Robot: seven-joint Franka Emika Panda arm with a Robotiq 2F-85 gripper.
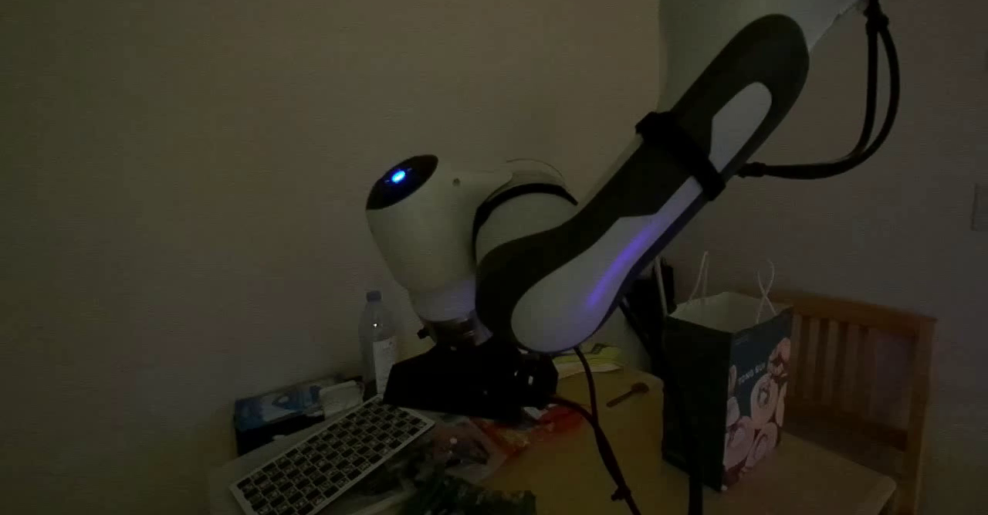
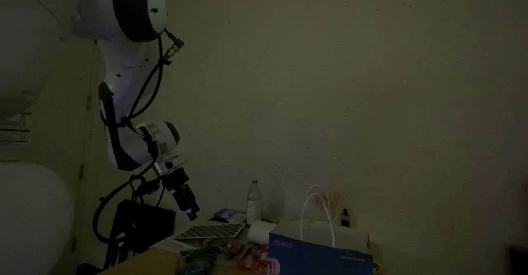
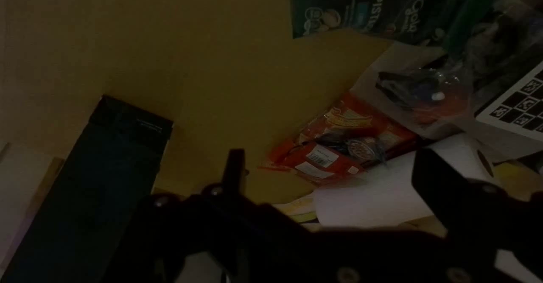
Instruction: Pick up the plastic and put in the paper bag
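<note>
The plastic [image 3: 437, 94], a crumpled shiny see-through wrapper with bluish and reddish tints, lies on the table between the green packet and the red packets in the wrist view. It shows dimly in an exterior view [image 2: 231, 247]. The paper bag [image 1: 698, 391] stands upright on the table with its thin handles up. It also shows in an exterior view [image 2: 317, 254], and its dark side shows at left in the wrist view [image 3: 97, 177]. My gripper [image 3: 330, 153] is open and empty, its fingers wide apart. It hangs above the table [image 2: 190, 214], apart from plastic and bag.
Red packets [image 3: 314, 160], with a clear wrapper on top, lie against a white paper-towel roll [image 3: 373, 194]. A green packet [image 3: 360, 7] lies nearby. A patterned marker board [image 1: 332, 457] lies on the table. A water bottle [image 2: 254, 203] stands by the wall. A wooden chair [image 1: 857, 360] stands behind the bag.
</note>
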